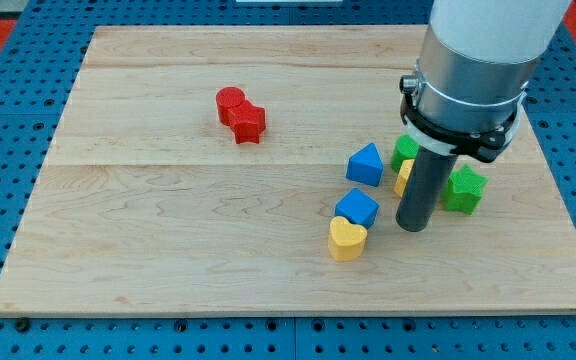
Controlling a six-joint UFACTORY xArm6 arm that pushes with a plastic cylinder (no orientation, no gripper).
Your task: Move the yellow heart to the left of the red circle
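The yellow heart (347, 239) lies on the wooden board at the view's lower middle-right, touching a blue cube (357, 207) just above it. The red circle (231, 103) sits at the upper middle-left, touching a red star (250, 123) at its lower right. My tip (411, 226) rests on the board right of the yellow heart and the blue cube, a short gap away from both.
A blue triangle (365, 164) lies above the blue cube. A green block (404, 151) and a yellow block (404, 176) are partly hidden behind the rod. A green star (463, 189) sits right of the rod. The board's edge (298, 312) runs along the bottom.
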